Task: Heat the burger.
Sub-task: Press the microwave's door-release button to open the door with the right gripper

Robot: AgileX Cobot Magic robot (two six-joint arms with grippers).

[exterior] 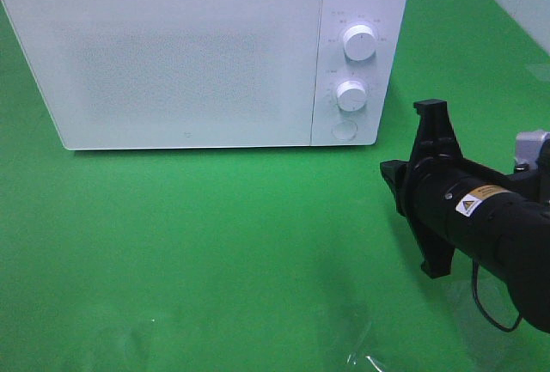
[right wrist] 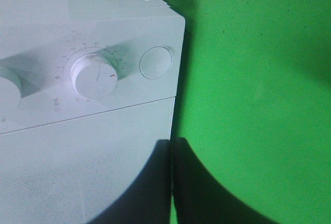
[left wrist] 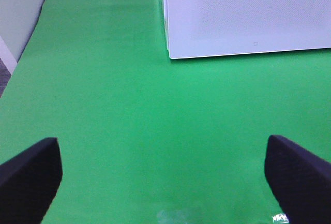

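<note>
Editor: Microwave (exterior: 185, 63) front and centre. What's the line?

Photographer: White microwave stands on a green table (exterior: 215, 252), door (exterior: 163, 63) closed. An upper knob (exterior: 358, 43), a lower knob (exterior: 351, 95) and a round button (exterior: 345, 130) run down its right-hand panel.

Editor: And the burger?

Photographer: It shows in no view, so I cannot tell where it is.

Editor: The arms?

Photographer: Right gripper (right wrist: 171, 146) is squeezed fully closed, fingers flat together with nothing between them. It points at the microwave's lower front edge, near the seam between door and panel. Whether it touches, I cannot tell. Seen from above, the right arm (exterior: 490, 217) lies at the right of the frame, near the microwave's right front corner. Left gripper (left wrist: 161, 146) hangs over bare green table, fingers (left wrist: 31, 172) spread wide and empty, apart from the microwave's left front corner.
</note>
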